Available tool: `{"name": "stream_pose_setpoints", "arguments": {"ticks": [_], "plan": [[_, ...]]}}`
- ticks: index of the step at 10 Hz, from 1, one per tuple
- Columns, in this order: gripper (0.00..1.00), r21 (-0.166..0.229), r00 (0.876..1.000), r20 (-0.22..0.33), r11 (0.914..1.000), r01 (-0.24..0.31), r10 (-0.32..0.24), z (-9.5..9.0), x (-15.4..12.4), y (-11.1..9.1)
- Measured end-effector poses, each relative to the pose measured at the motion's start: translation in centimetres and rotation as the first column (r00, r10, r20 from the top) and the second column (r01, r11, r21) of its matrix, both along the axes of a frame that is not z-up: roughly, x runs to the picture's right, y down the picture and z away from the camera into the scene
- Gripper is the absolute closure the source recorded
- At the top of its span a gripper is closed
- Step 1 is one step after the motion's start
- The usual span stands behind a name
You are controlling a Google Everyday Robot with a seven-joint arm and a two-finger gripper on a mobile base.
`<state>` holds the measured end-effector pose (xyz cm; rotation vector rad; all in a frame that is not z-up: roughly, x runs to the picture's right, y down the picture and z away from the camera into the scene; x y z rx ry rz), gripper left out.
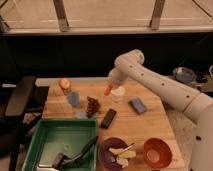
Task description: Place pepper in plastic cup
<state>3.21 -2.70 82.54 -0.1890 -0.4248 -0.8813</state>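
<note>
The red-orange pepper hangs from my gripper above the back middle of the wooden table. The gripper is shut on the pepper's upper end, just left of a white round cup. The light-blue plastic cup stands on the table's left side, well left of the gripper and lower. My white arm reaches in from the right.
A dark red grape bunch, a black block and a flat blue block lie mid-table. An apple sits back left. A green tray with a brush is front left; a purple bowl and red bowl are front right.
</note>
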Motion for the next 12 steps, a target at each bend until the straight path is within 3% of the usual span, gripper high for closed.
{"name": "stream_pose_setpoints", "arguments": {"ticks": [4, 8, 12], "plan": [[1.00, 0.105, 0.991, 0.103, 0.9914, 0.079, -0.089, -0.6, -6.8, -2.3], [1.00, 0.179, 0.963, 0.223, 0.9778, 0.109, -0.148, 0.7, -13.8, -2.1], [1.00, 0.198, 0.932, 0.320, 0.9736, 0.113, -0.173, 1.9, -18.2, -0.6]]}}
